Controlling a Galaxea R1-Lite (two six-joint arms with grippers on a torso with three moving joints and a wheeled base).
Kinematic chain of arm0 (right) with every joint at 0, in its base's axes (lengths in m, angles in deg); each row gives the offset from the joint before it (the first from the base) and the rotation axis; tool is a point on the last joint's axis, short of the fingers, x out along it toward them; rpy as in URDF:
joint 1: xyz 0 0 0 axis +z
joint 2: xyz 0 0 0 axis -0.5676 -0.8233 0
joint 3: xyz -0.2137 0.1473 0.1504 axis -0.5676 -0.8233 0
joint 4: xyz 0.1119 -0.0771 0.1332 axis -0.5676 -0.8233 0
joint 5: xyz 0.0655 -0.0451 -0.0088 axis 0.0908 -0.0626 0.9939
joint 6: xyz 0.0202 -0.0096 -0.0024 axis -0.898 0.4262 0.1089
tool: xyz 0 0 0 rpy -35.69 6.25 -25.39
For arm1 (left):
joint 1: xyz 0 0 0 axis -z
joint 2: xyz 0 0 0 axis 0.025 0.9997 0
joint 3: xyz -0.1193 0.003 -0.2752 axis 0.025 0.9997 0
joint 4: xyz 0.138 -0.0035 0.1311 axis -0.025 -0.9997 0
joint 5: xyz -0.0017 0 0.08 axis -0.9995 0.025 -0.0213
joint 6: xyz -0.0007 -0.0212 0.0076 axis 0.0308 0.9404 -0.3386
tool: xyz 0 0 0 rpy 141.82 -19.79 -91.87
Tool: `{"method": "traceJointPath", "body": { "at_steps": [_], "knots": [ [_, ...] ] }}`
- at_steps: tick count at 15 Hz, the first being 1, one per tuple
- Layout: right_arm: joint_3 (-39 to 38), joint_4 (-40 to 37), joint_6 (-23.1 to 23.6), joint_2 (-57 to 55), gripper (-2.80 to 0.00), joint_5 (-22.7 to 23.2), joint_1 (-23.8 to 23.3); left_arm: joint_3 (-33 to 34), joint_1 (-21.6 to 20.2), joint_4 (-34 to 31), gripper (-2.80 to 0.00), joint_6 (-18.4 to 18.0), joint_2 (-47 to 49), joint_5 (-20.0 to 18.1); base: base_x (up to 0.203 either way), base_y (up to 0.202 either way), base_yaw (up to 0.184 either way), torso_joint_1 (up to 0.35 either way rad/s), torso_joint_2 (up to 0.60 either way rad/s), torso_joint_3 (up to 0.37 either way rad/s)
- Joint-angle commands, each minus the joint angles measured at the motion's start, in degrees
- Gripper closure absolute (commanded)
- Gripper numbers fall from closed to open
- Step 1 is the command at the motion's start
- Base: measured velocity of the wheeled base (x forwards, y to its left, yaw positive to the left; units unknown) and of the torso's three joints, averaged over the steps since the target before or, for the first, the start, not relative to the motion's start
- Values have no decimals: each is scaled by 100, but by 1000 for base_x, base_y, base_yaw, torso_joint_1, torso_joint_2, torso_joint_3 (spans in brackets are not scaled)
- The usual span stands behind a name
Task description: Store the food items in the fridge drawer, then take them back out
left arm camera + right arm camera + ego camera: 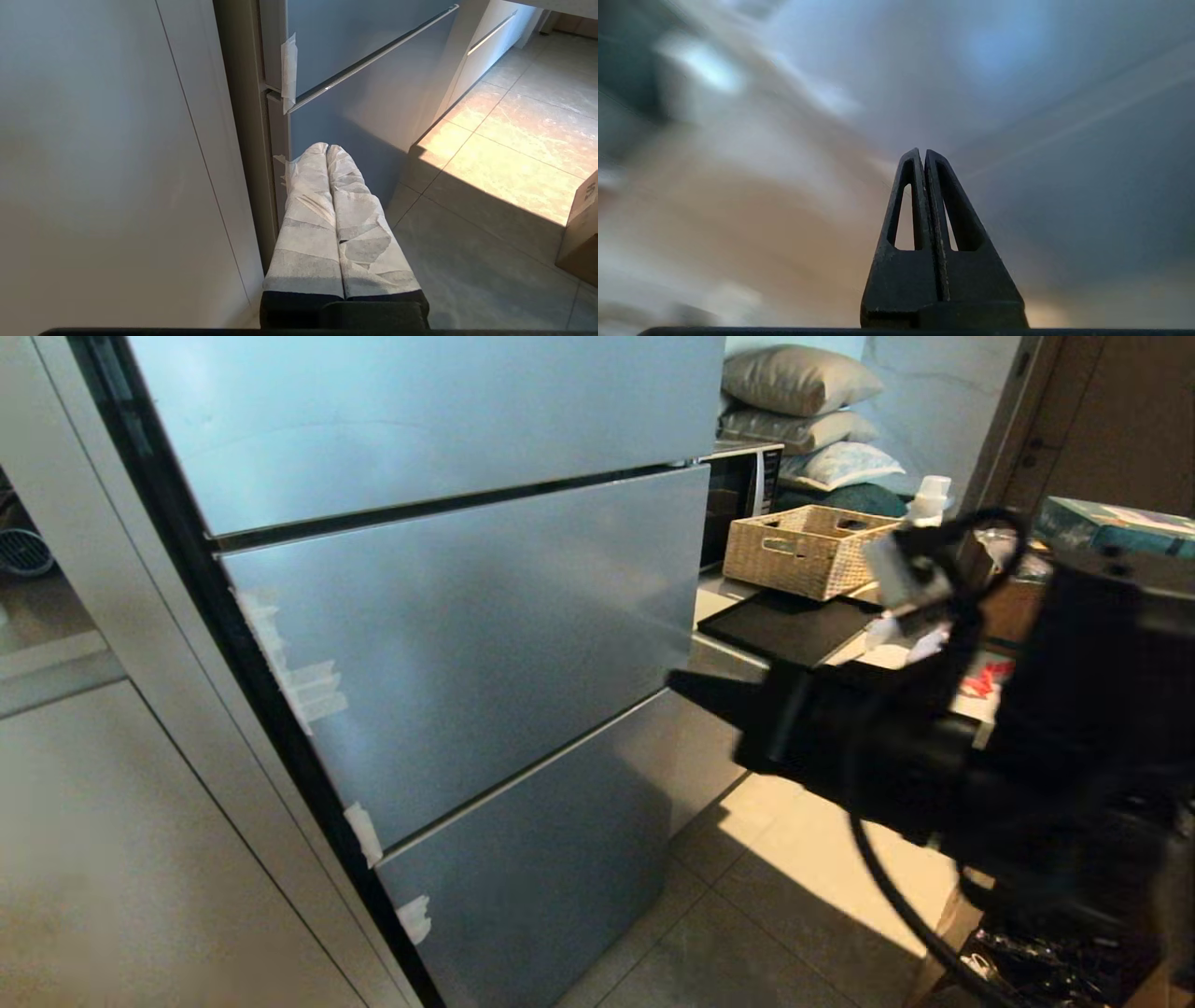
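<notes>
The grey-blue fridge (467,616) stands shut, its fronts flush and marked with bits of white tape along the left edge. The fridge drawer and the food items are hidden or out of view. My right gripper (677,684) is shut and empty, its black fingertips pointing left at the fridge's right edge, near the seam between the middle and lower fronts. In the right wrist view the right gripper (923,151) has its jaws pressed together before a blurred grey surface. My left gripper (327,147), wrapped in white tape, hangs shut and empty low by the fridge's (364,42) bottom left corner.
A white cabinet (112,849) adjoins the fridge on the left. To the right are a wicker basket (803,549), a black tray (794,627), a microwave (742,495) and stacked pillows (798,383). Tiled floor (803,859) lies below; a cardboard box (581,233) stands on it.
</notes>
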Motion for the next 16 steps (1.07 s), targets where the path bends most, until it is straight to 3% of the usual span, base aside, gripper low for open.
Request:
{"method": "traceJointPath", "body": {
  "at_steps": [1, 4, 7, 10, 12, 16],
  "knots": [
    [-1513, -495, 905, 2239, 0, -314, -675, -1, -2, -1, 0, 1, -11, 2, 0, 0, 0, 0, 0, 0],
    [-2876, -1150, 2036, 4129, 0, -193, -2441, -1, -2, 2, 0, 1, -15, 2, 0, 0, 0, 0, 0, 0],
    [-4034, -1536, 2657, 5944, 0, 9, -3450, -1, -2, -3, 0, 1, -11, 2, 0, 0, 0, 0, 0, 0],
    [-4607, -2632, 2890, 7063, 0, 78, -3866, -1, -2, -3, 0, 1, -11, 2, 0, 0, 0, 0, 0, 0],
    [-4734, -3723, 2642, 7090, 0, 150, -3974, -1, -2, 6, 0, 1, -11, 2, 0, 0, 0, 0, 0, 0],
    [-4774, -3684, 2480, 7076, 0, 184, -3659, -1, -2, 4, 0, 1, -11, 2, 0, 0, 0, 0, 0, 0]
  ]
}}
